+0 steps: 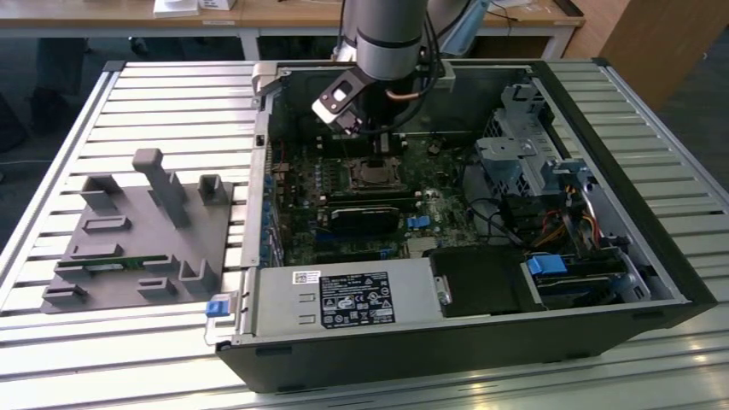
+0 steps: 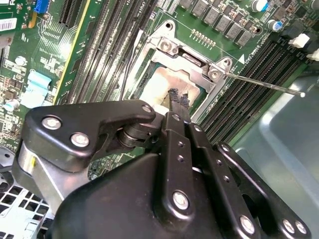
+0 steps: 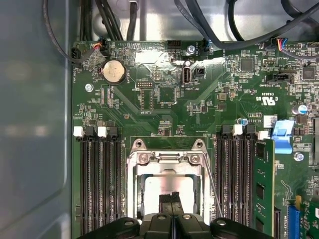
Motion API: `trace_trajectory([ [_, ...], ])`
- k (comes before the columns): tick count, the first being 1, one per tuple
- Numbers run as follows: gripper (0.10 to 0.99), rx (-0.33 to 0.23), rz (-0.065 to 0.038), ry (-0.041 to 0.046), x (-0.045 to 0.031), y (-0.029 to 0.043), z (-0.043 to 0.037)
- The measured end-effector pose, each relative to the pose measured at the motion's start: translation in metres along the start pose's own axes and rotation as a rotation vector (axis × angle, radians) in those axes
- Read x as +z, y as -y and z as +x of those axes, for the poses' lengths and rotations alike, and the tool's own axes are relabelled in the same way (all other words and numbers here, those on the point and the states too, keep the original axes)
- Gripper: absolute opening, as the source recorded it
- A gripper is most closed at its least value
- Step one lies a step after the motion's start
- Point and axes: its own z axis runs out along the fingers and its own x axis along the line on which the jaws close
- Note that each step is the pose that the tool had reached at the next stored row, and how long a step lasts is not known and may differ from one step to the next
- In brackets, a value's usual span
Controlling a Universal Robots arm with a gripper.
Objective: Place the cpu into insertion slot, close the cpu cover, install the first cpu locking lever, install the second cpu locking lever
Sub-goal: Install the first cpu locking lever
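Here my jaws are pinched narrow, tips at the cpu [image 2: 158, 84] framed by the lowered cpu cover [image 2: 192, 55]; one locking lever [image 2: 264, 84] juts free.

The exterior view stands high and well back from the insertion slot [image 1: 374, 175], looking down at a slant into the whole open computer case [image 1: 456, 359]. The first wrist view hangs close above the slot, facing almost straight down. The second wrist view sits closer still, tilted across the slot past the gripper [image 2: 178, 102]. All three share the slot.
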Motion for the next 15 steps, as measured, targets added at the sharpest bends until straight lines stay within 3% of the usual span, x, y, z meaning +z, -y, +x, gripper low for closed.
trace_trajectory([
  [8, 0.106, 0.0, 0.0, 0.0, -0.0038, 0.0, 0.0001],
  [15, 0.106, 0.0, 0.0, 0.0001, -0.0118, 0.0, 0.0002],
])
